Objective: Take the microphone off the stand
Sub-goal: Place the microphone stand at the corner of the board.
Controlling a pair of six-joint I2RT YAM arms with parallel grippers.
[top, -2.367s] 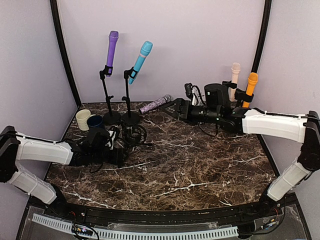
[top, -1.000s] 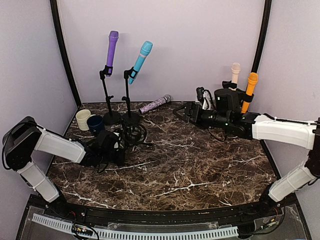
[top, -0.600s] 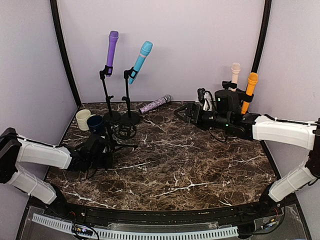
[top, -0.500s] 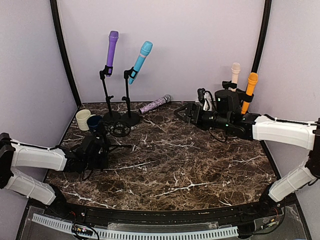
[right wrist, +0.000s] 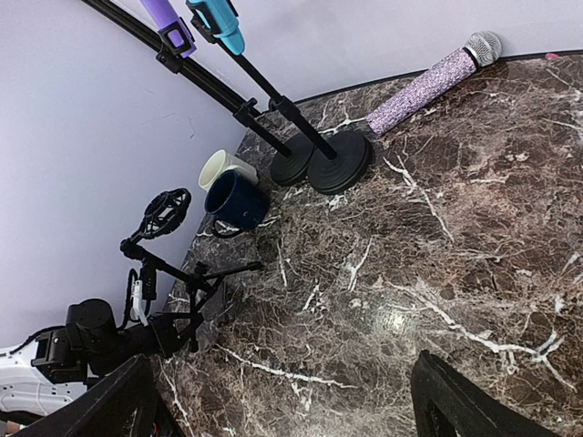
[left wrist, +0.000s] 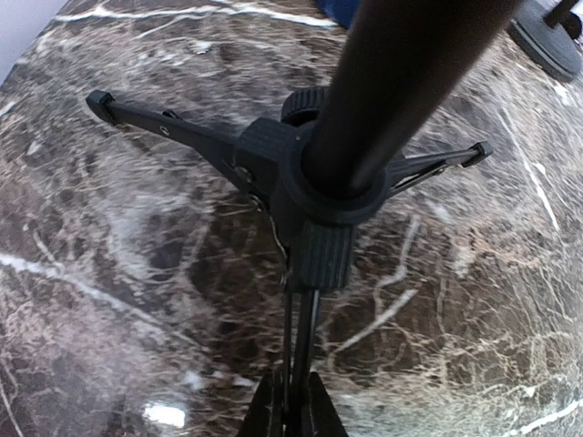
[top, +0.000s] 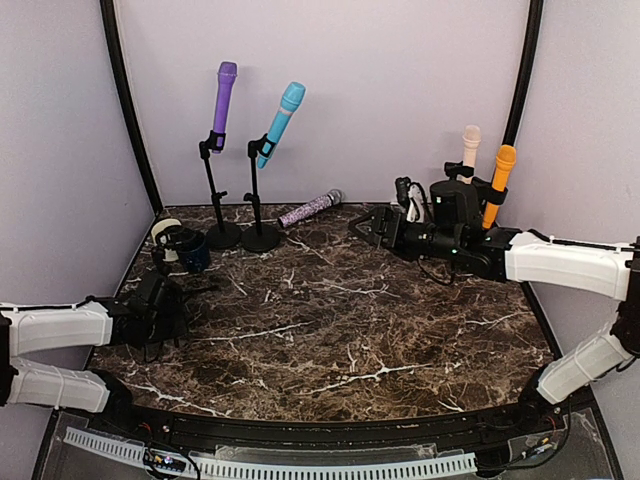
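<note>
A glittery purple microphone (top: 310, 209) (right wrist: 428, 80) lies flat on the marble at the back, free of any stand. My left gripper (top: 170, 305) (left wrist: 293, 410) is shut on one thin leg of a small black tripod stand (top: 172, 262) (left wrist: 310, 182) (right wrist: 168, 264), whose ring mount (right wrist: 167, 212) is empty. The stand is at the table's left side, tilted in my grip. My right gripper (top: 368, 226) (right wrist: 282, 401) hovers open above the back centre with nothing between its fingers (right wrist: 123, 401).
A purple microphone (top: 224, 95) and a blue one (top: 282, 118) sit in stands with round bases (right wrist: 323, 164) at the back left. A white mug (right wrist: 219, 168) and a blue mug (top: 192, 250) stand beside them. Beige (top: 470, 148) and orange (top: 501, 170) microphones stand behind the right arm.
My left arm has drawn back to the left and nearer, dragging the tripod stand away from the round bases. The right arm has stayed in place, open.
</note>
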